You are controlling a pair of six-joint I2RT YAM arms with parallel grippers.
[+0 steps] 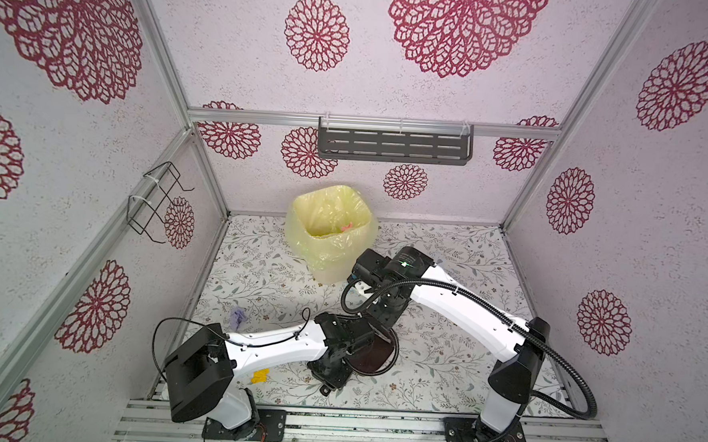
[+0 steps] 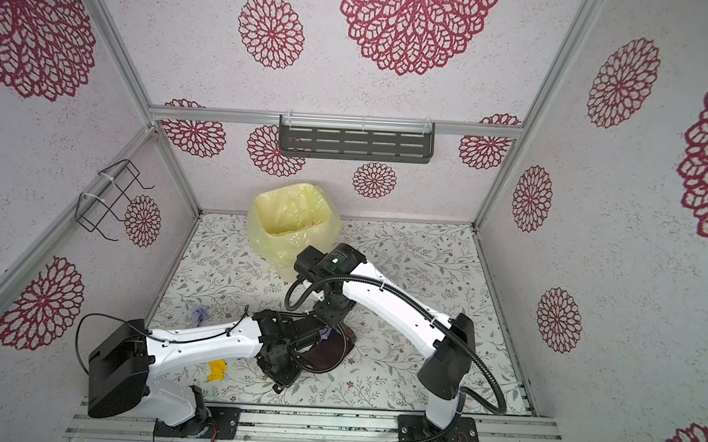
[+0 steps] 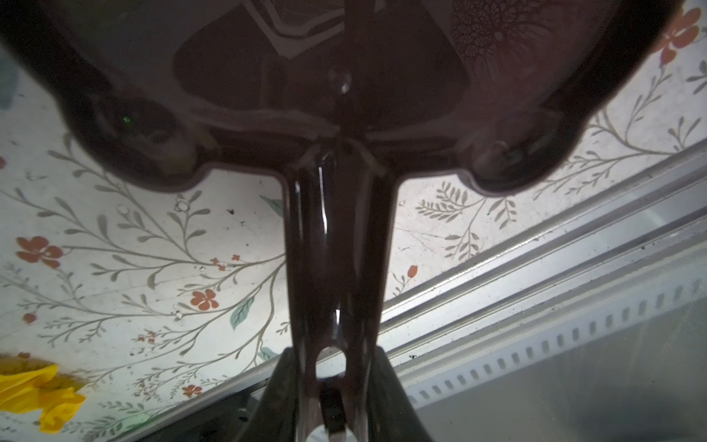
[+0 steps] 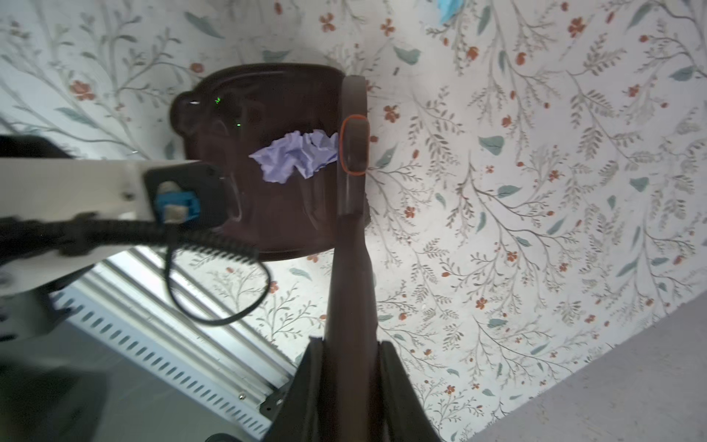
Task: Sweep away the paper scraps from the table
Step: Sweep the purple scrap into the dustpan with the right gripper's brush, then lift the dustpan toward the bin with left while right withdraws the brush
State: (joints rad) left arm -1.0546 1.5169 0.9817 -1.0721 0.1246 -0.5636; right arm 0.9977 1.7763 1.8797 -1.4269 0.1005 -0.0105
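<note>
White, vine-printed table [image 1: 479, 253] carried everything. Left of the middle, toward its back edge, stood a bin [image 1: 329, 262] lined with a yellow bag. A pink bit [image 1: 346, 226] inside was probably a scrap already dumped, though it showed too small to be sure.

Nearer the front edge, about mid-table, sat a dark brown dustpan [image 4: 283, 218]. The left gripper [image 3: 336, 367] had its jaws drawn narrow on the dustpan's handle. The right gripper [image 4: 352, 356] had its jaws clamped on the handle of a brush [image 4: 350, 268], whose head stood at the pan's open lip.

One lilac scrap [image 4: 294, 157] lay inside the pan, touching the brush head, so that single sweep looked all but done.

Several scraps were yet to be gathered. A second lilac scrap [image 1: 238, 318] lay near the left edge, and a yellow scrap [image 1: 260, 376] near the front edge toward the front left corner, just beside the left arm. A blue scrap [image 4: 447, 9] lay on the tabletop well apart from the pan, cut off by the right wrist view.

I judged the task less than half done: the pan had not been emptied into the bin, and at least three scraps waited.
</note>
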